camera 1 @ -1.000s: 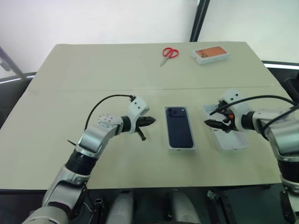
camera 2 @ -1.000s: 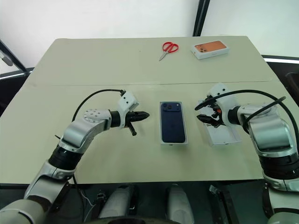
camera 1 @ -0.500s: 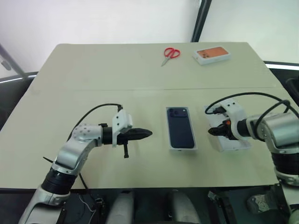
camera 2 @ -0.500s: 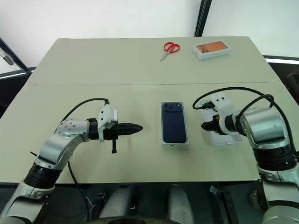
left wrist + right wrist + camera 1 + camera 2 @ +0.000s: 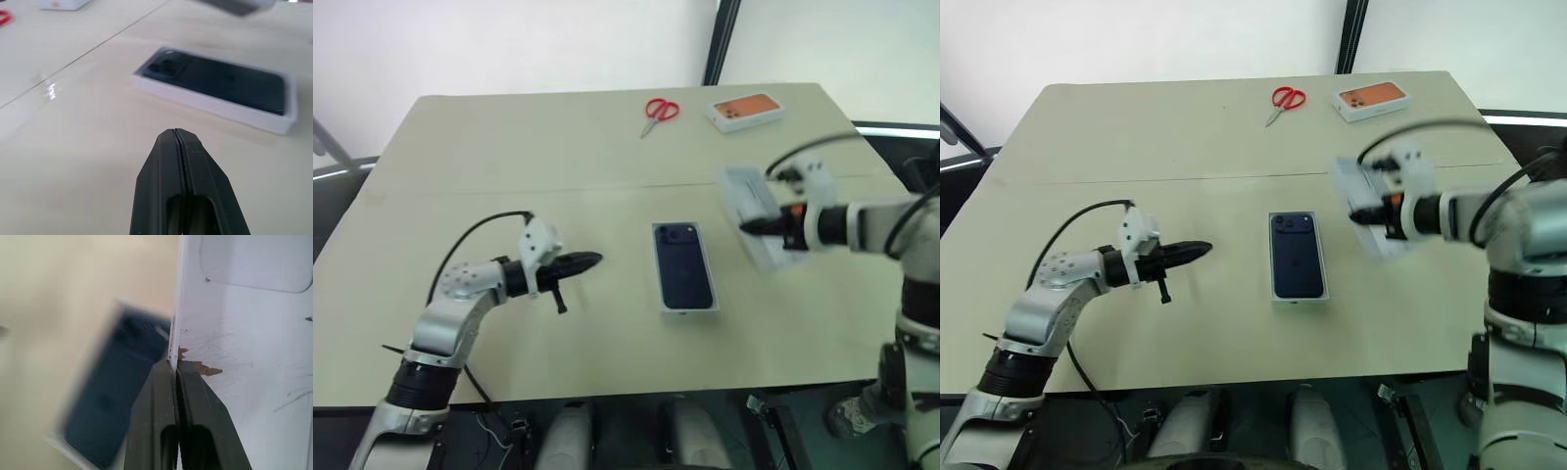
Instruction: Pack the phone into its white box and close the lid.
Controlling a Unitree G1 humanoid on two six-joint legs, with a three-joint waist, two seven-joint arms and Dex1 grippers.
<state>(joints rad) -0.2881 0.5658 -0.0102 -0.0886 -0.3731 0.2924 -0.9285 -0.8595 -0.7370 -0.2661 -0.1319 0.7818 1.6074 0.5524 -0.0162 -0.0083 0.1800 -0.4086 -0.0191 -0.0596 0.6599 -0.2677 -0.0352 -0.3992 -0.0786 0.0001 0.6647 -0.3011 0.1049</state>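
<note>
The phone [image 5: 684, 265], slim and dark navy with rounded corners and a two-lens camera bump in its far corner, lies flat inside the white box [image 5: 210, 104], a shallow thin-walled tray at the middle of the beige worktop [image 5: 509, 147]. To its right, the right tool [image 5: 748, 226] is clamped on one wall of the lid [image 5: 753, 210], a white oblong cover with a white inside torn brown near that wall, held tilted above the worktop. The left tool [image 5: 591, 259], pressed shut and empty, points toward the phone from the left, apart from it. Red scissors [image 5: 659, 113] and an orange-printed box [image 5: 745, 111] lie at the far edge.
</note>
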